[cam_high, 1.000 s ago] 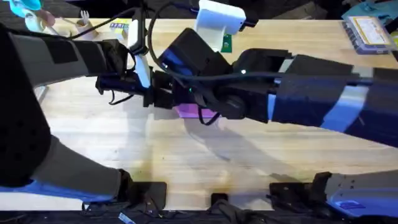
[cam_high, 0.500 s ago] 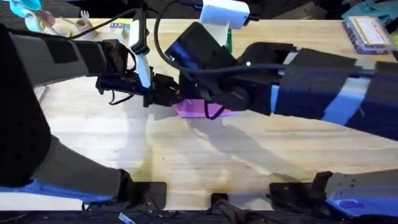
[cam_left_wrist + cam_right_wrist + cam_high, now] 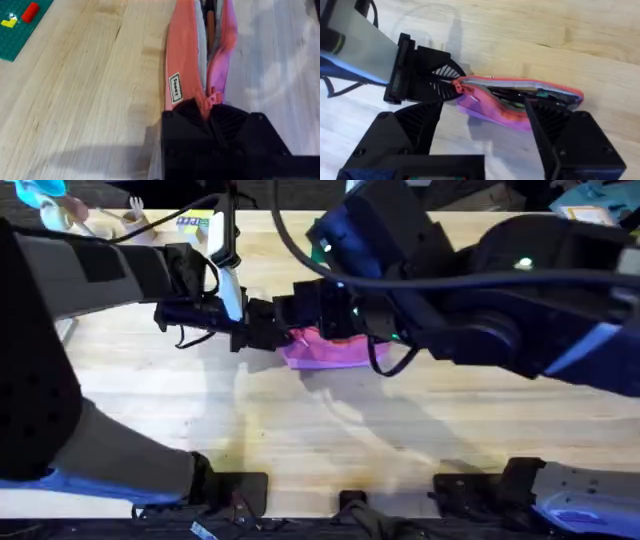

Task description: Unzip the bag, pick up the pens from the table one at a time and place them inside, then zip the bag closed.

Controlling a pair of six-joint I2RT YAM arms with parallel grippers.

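The pink bag [image 3: 330, 352] lies at mid-table, its zipper open and grey lining showing. My left gripper [image 3: 272, 335] is shut on the bag's left end, pinching the fabric by the zipper tab [image 3: 212, 97]. In the left wrist view the bag [image 3: 182, 60] stretches away and a slim dark pen [image 3: 210, 22] lies inside the slit. My right gripper [image 3: 481, 112] hovers above the bag [image 3: 520, 97], open wide, with nothing between its fingers [image 3: 410, 130]. Dark items lie in the opening; I cannot tell how many pens they are.
A green board [image 3: 15, 22] with red and yellow pieces sits beyond the left gripper. Small packets [image 3: 195, 225] and a box [image 3: 595, 230] line the far edge. Bare light-wood table [image 3: 300, 430] spreads in front of the bag.
The right arm has lifted and swung toward the far right, uncovering more of the bag. The left gripper and the bag have stayed put.
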